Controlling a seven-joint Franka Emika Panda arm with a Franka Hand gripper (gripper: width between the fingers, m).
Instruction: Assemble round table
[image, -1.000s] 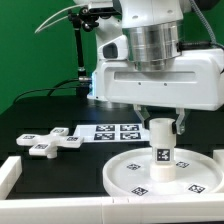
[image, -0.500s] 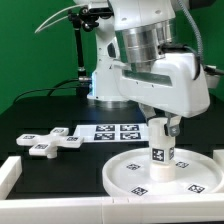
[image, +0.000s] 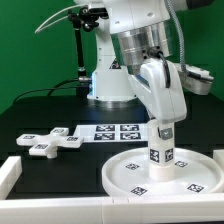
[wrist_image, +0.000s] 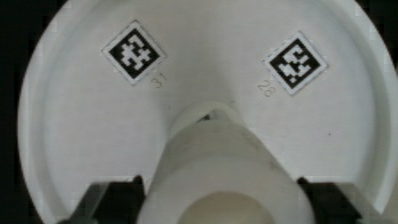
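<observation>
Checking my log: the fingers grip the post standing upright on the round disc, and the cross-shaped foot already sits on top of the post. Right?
Not quite: the exterior view shows the cross-shaped foot lying on the black table, apart from the post and round disc. The rest holds.

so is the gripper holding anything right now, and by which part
The gripper is closed on the short post, with a finger on each side of its top end; the post stands upright on the round disc.
</observation>
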